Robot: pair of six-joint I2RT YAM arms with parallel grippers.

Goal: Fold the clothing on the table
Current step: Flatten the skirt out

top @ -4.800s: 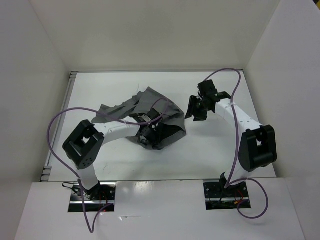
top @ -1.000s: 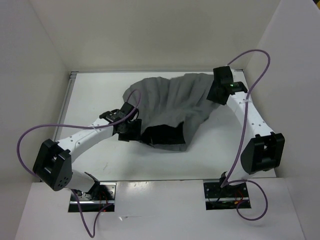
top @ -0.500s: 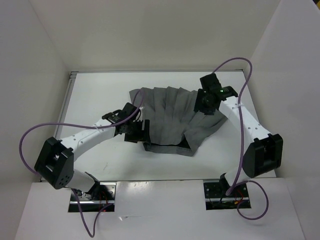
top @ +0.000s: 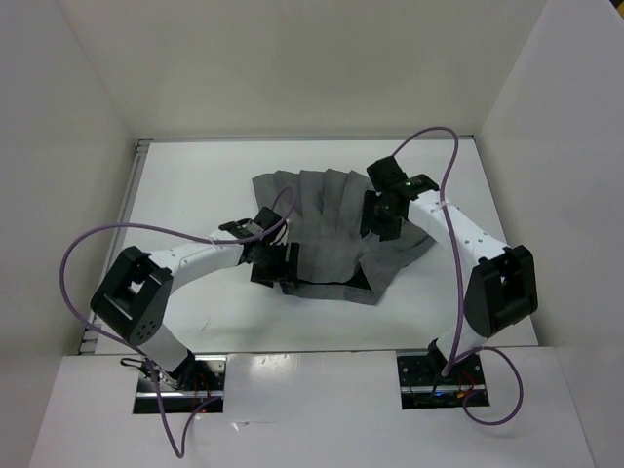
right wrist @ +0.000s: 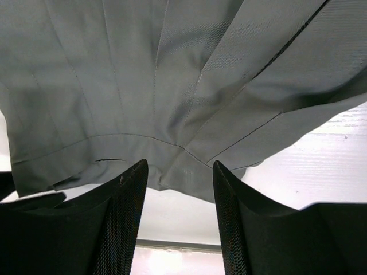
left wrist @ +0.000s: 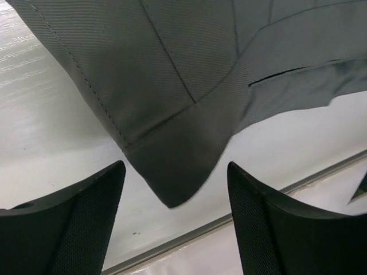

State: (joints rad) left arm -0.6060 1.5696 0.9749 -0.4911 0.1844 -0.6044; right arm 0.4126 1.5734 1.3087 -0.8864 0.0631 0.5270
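A soft mid-grey pleated fabric garment (top: 322, 219) lies spread on the glossy white rectangular counter (top: 195, 195), around the middle and slightly towards the far side. Its pleats run from the far edge towards the near edge and draw together a little as they come nearer. The wider span of the cloth runs left to right. On the right, a looser flap of the same cloth reaches out towards the right arm. Along the near hem a dark slit shows where the layers part.

The left tool (top: 283, 265) sits at the garment's near-left corner. In its wrist view its black fingers (left wrist: 74, 229) stand wide apart. The pointed, stitched corner of the cloth lies flat on the counter between and beyond them, not pinched.

The right tool (top: 380, 216) hovers over the right part of the pleats. Its black fingers (right wrist: 123, 217) are also spread, with the stitched grey folds lying past the tips and nothing held between them.
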